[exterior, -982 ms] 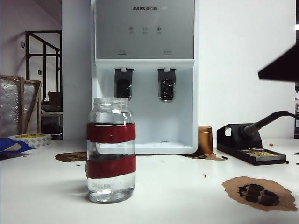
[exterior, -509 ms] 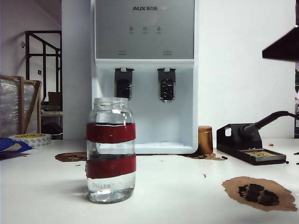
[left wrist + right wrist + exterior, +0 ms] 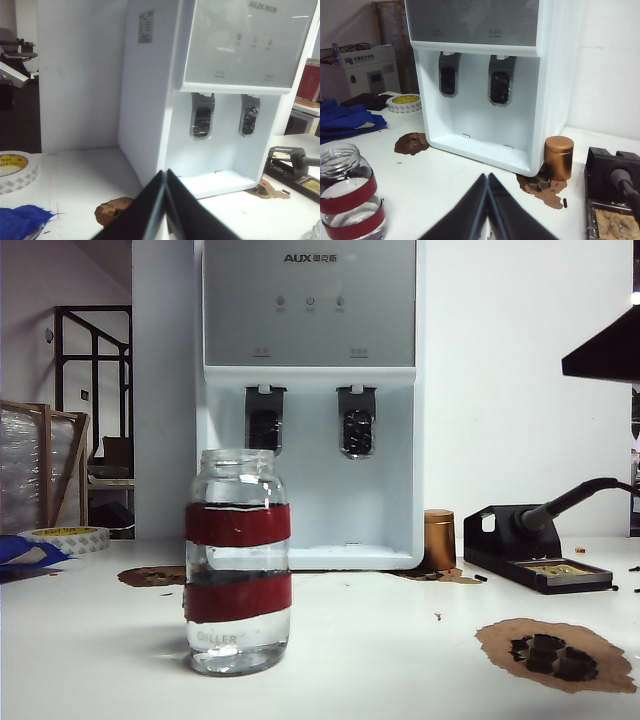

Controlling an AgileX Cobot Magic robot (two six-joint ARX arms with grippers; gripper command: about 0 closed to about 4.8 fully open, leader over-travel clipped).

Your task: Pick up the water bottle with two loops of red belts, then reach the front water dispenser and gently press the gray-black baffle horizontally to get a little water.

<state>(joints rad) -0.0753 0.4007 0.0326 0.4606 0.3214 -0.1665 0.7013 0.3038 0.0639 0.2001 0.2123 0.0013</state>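
The water bottle [image 3: 238,562] stands upright on the bench [image 3: 380,640], untouched, well in front of the water dispenser [image 3: 310,400]. Both tools are closed and empty: the left tool [image 3: 166,172] hangs above the bench facing the dispenser, the right tool [image 3: 488,176] well away from the bottle. Closed jaws would knock the glass over and spill its water unless they open first. A shallow grip on smooth glass could slip. Later, pushing the twin lever [image 3: 265,420] instead of the gray-black baffle [image 3: 357,422] is a likely mix-up

Water bottle [image 3: 238,560] stands before the water dispenser [image 3: 309,400] — apart.
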